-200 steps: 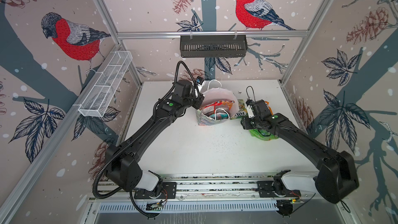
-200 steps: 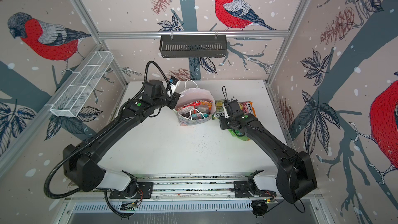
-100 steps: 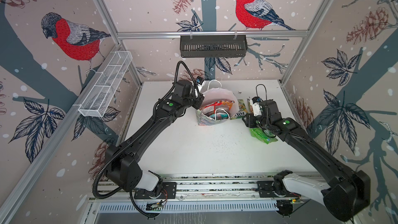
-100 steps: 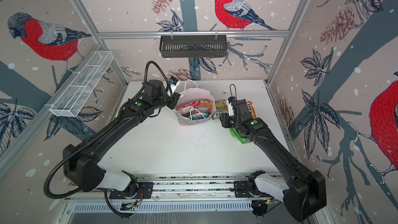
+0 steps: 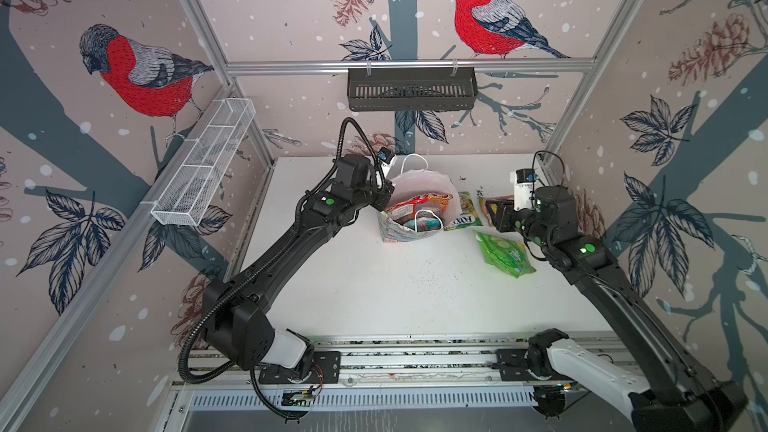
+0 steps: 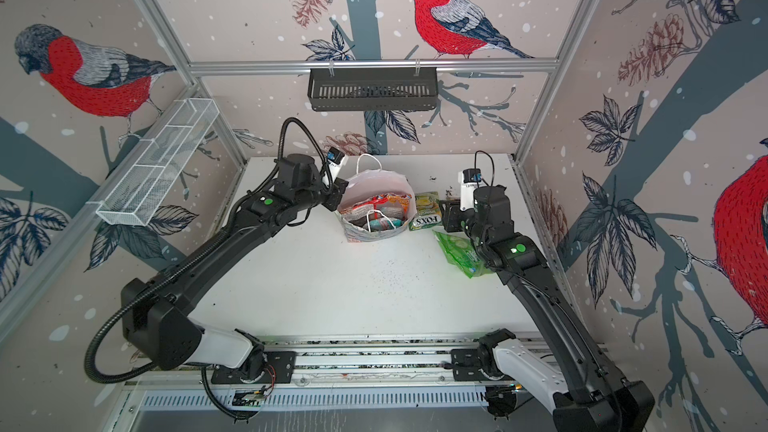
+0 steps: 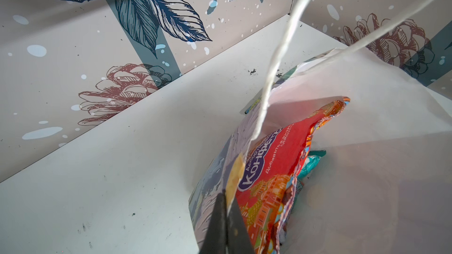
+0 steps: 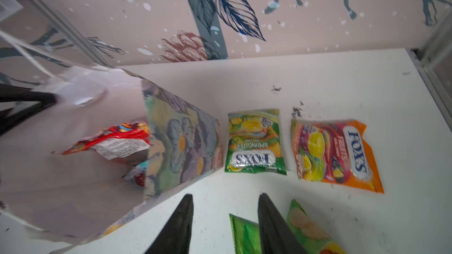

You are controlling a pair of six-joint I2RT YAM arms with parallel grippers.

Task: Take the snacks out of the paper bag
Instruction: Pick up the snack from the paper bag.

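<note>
Midway through emptying the paper bag (image 5: 398, 236), to judge by the count. Stands upright on the white table (image 5: 395, 288), toward twelve o'clock from the table's middle in both top views, mouth gaping. Holds two snacks: the large red packet (image 7: 269, 167) on edge and, lower down, the teal packet (image 7: 308, 167), with a cord handle (image 5: 425, 211) draped over the latter.

Pinched at its nine o'clock rim by the left gripper (image 7: 231, 191), clamped hard on the paper, apparently to steady it.

Already out, flat on the table: at three o'clock, just beside the bag's wall, the green-yellow FOX'S packet (image 8: 254, 142). Farther along the same bearing, the orange-yellow FOX'S packet (image 8: 335, 152). At about four o'clock, apart from the bag, the bright green packet (image 5: 505, 253).

Above those three, the right gripper (image 8: 225, 197), jaws spread with nothing between them.

Next, probably: swing toward nine o'clock, clear the rim, dip into the mouth and close on the red packet's upper edge without snagging the cord.

Hard to read: bag's floor out of sight, so impossible to rule out anything beneath the teal packet, itself mostly buried. Orange-yellow packet half covered by the right gripper in the top views. Bright green packet cut by the frame edge in the smeared right wrist view. Left gripper's bite on the rim hidden from above.
</note>
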